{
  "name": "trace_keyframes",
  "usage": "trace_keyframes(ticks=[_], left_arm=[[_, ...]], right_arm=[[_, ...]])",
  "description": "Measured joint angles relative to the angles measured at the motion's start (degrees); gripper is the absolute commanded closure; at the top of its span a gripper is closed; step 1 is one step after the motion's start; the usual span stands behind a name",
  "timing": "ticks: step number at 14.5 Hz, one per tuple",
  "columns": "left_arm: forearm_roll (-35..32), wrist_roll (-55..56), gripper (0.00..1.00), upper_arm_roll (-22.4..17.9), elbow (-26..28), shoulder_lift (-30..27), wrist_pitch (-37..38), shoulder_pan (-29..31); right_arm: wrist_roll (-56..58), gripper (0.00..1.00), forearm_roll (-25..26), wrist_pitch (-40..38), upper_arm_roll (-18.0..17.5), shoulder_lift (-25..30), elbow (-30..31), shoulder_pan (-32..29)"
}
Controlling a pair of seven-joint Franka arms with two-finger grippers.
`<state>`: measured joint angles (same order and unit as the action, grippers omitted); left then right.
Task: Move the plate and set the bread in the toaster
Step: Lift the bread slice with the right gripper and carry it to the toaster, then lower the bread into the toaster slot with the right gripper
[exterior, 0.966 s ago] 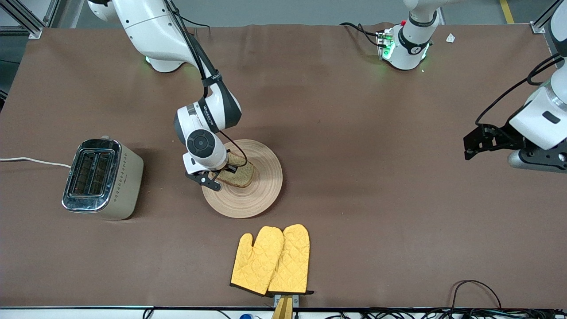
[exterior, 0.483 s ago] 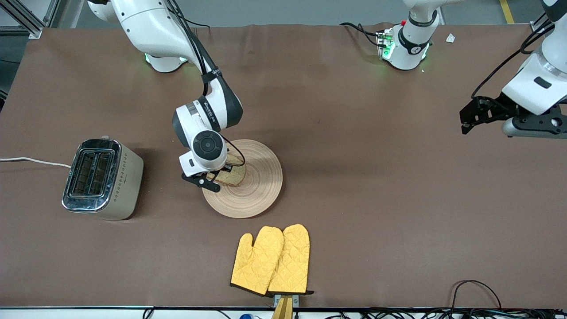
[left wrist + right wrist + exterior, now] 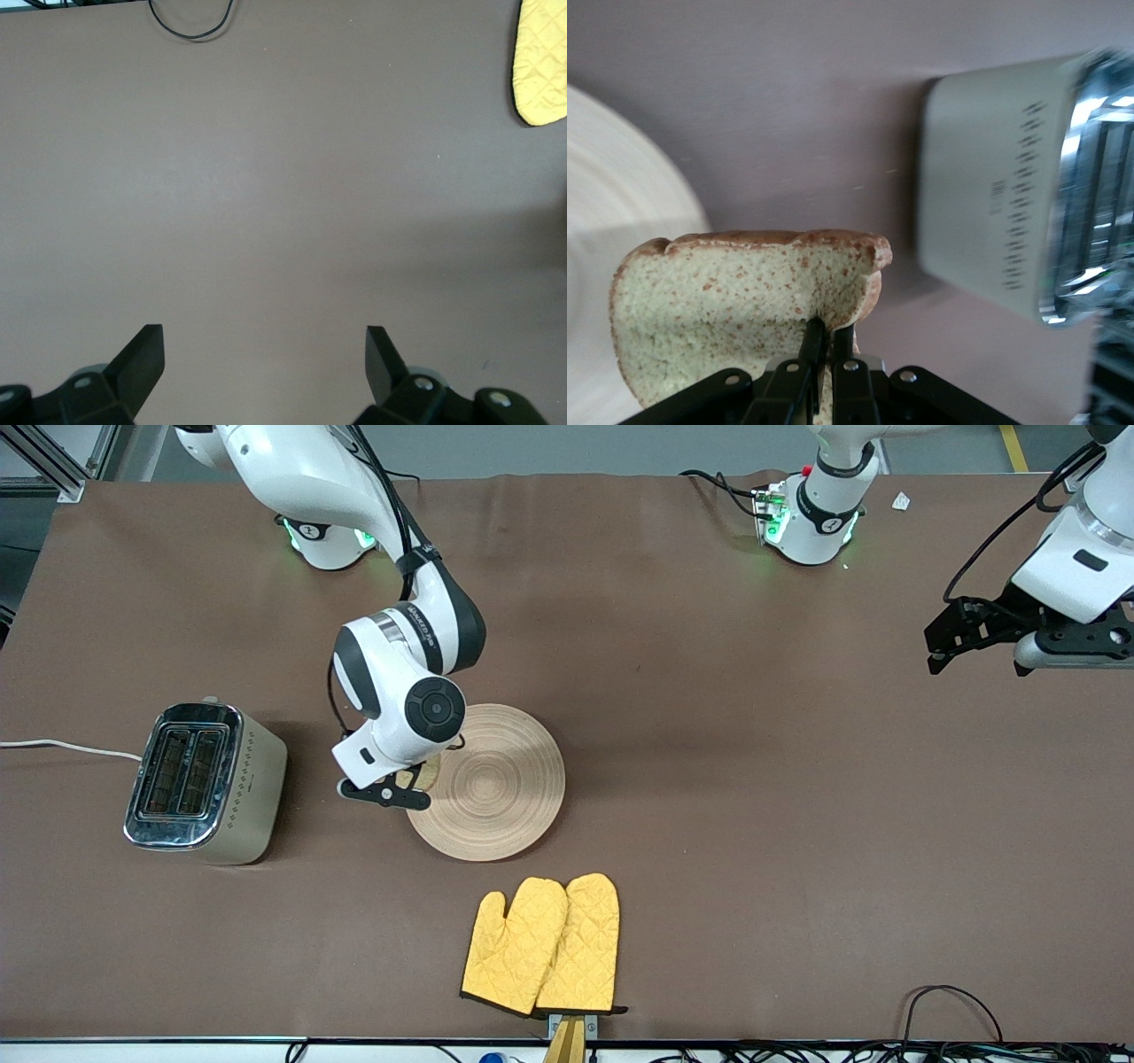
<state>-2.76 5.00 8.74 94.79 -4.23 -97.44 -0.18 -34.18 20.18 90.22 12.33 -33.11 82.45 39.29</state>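
The round wooden plate [image 3: 493, 784] lies mid-table with nothing on it. My right gripper [image 3: 403, 779] is shut on the bread slice [image 3: 418, 777], held on edge in the air over the plate's rim at the toaster's side. In the right wrist view the speckled bread [image 3: 735, 305] is pinched between the fingers [image 3: 815, 341], with the plate [image 3: 611, 230] beside it. The cream toaster [image 3: 208, 784] with its chrome two-slot top stands toward the right arm's end of the table and shows blurred in the right wrist view [image 3: 1001, 204]. My left gripper [image 3: 939, 642] is open, up over the left arm's end of the table.
A pair of yellow oven mitts [image 3: 542, 946] lies nearer to the front camera than the plate; a mitt tip shows in the left wrist view [image 3: 542, 62]. The toaster's white cord [image 3: 62, 747] runs off the table's end. Black cables [image 3: 952, 1001] lie at the near edge.
My right gripper has lifted the bread off the plate and carried it toward the toaster, turning it on edge. My left arm has drawn back toward its base.
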Motion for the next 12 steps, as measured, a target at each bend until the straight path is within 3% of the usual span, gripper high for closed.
trace_keyframes(ticks=[6,12], left_arm=[[0.0,0.0,0.0,-1.4,0.8,-0.1,-0.8,-1.3],[0.0,0.0,0.0,-1.4,0.7,0.1,-1.5,-1.3]], right_arm=[[2.8,1.0,23.7,-15.7,0.1,-0.3,-1.9,-1.0],[-1.9,1.0,36.5,-22.5,0.1,-4.2,0.0,-5.1]])
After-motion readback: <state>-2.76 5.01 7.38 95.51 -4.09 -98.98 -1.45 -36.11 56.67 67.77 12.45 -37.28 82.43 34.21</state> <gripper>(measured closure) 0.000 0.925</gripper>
